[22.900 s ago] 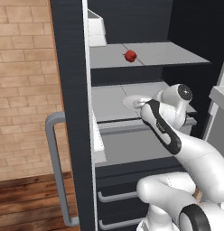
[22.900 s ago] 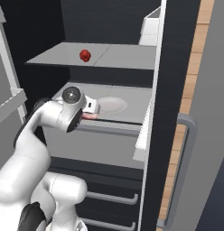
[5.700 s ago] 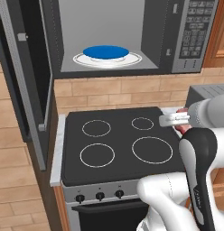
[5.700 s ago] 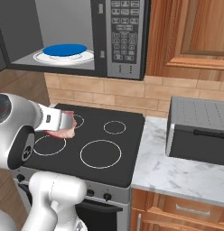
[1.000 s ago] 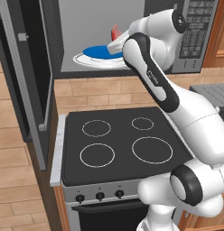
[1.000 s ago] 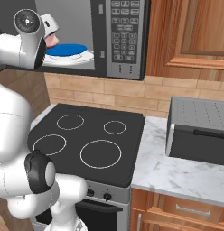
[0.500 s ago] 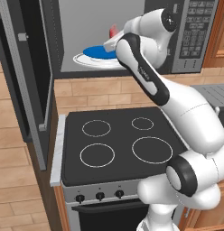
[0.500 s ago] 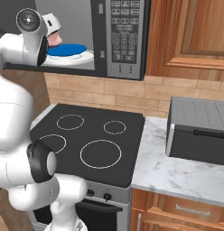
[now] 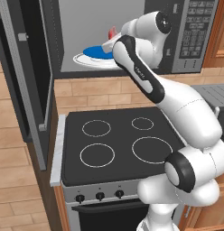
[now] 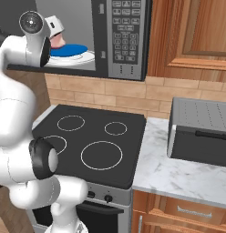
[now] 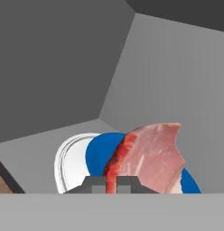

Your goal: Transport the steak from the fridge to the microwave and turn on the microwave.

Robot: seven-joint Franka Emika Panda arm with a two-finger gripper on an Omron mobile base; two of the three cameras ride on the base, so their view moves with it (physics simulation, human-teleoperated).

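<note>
One thing sat in my gripper point(image 11: 112, 182) at that moment: the steak point(image 11: 150, 158), pinched on edge between my two fingertips point(image 11: 96, 184), which were squeezed down almost to touching on the thin slab. I had it inside the open cavity of the microwave point(image 10: 128, 41), held above the blue plate point(image 11: 98, 155) that rested on the white turntable point(image 11: 68, 162); the meat stood tilted up, not lying flat, and from the side it seemed clear of the plate, though I could not tell for certain whether its lower edge was touching. To my mind, the careful way to finish this step was to lower my wrist until the slab's lower edge met the blue surface, keep it over the middle instead of the near rim, and only then spread my fingers, so the steak would tip over onto the plate and not slide off toward the opening. I judged I should back straight out afterward, minding the cavity walls and the door point(image 9: 30, 85) hanging wide at the left, since that door had yet to be swung shut before the keypad point(image 10: 125, 34) could be pressed.
</note>
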